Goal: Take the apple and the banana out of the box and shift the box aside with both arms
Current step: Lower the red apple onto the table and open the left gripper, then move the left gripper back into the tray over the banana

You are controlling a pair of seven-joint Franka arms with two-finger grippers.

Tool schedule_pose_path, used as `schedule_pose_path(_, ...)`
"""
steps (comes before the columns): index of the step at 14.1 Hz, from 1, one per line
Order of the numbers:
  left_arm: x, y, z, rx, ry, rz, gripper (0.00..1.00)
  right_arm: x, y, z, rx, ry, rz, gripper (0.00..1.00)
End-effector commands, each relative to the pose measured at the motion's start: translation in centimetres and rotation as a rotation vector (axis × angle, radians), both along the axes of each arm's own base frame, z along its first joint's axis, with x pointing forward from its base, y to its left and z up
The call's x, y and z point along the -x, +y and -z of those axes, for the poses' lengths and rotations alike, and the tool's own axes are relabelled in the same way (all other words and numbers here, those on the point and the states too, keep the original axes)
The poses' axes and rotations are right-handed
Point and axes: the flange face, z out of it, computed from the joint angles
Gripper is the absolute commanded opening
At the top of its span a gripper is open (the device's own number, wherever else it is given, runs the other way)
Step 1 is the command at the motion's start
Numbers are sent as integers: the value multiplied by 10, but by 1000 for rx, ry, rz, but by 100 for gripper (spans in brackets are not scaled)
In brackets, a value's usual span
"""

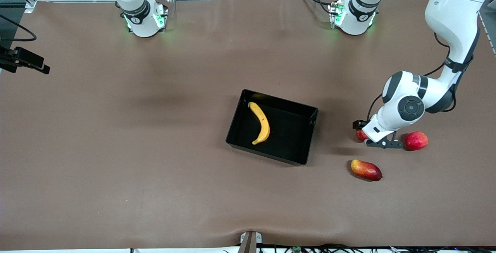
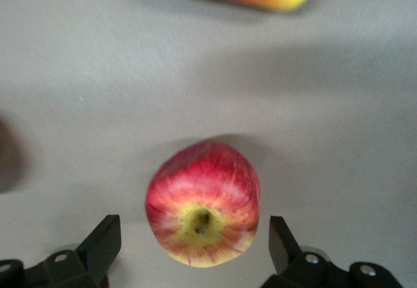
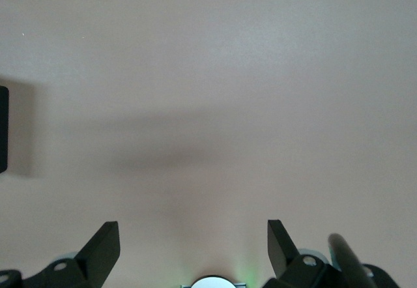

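The black box (image 1: 312, 118) sits mid-table with the yellow banana (image 1: 260, 123) lying inside it. The small red apple (image 1: 360, 136) rests on the table toward the left arm's end, mostly hidden under the left hand in the front view. In the left wrist view the apple (image 2: 203, 210) shows its yellowish dimpled top. My left gripper (image 2: 194, 244) is open above it, with a gap on each side between fruit and fingers (image 2: 101, 245). My right gripper (image 3: 194, 239) is open over bare table near its own base, holding nothing, and shows at the left edge of the front view.
A larger plain red round fruit (image 1: 416, 140) lies beside the left hand, toward the table's end. A red-yellow mango (image 1: 366, 169) lies nearer the front camera than the apple. A corner of the box (image 3: 2, 128) shows at the edge of the right wrist view.
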Motion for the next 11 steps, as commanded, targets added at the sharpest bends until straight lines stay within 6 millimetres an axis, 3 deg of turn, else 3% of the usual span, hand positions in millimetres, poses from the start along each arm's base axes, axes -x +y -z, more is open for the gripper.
schedule_pose_path(1,-1,-20,-63,-28,-41,1,100,1,-3,-2,-10,2,2,100)
schedule_pose_path(4,6,-82,-119,-14,-74,8,100,1,-3,-2,-10,1,2,100)
schedule_pose_path(7,22,-175,-148,50,-113,36,100,1,-3,-2,-11,1,3,100)
schedule_pose_path(9,39,-249,-150,97,-118,66,100,1,-4,-1,-12,2,5,100)
schedule_pose_path(11,45,-304,-141,151,-101,58,100,1,-4,-1,-15,2,3,100)
